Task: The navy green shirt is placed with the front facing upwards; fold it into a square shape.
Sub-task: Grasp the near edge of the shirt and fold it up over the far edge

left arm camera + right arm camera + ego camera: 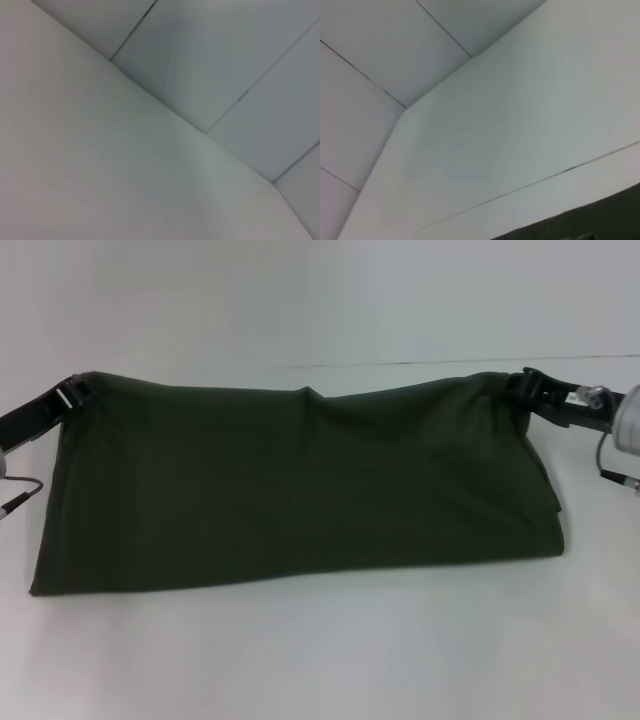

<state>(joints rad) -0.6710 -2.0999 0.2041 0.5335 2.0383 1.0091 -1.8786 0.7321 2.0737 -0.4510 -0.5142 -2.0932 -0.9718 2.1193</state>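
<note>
Head view: shirt [300, 490] pinched at both far corners by left gripper [72, 392] & right gripper [525, 385]; corners should be kept level w/ fold carried evenly.

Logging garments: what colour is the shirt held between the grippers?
Dark olive green shirt, plain; clearest in the head view.
</note>
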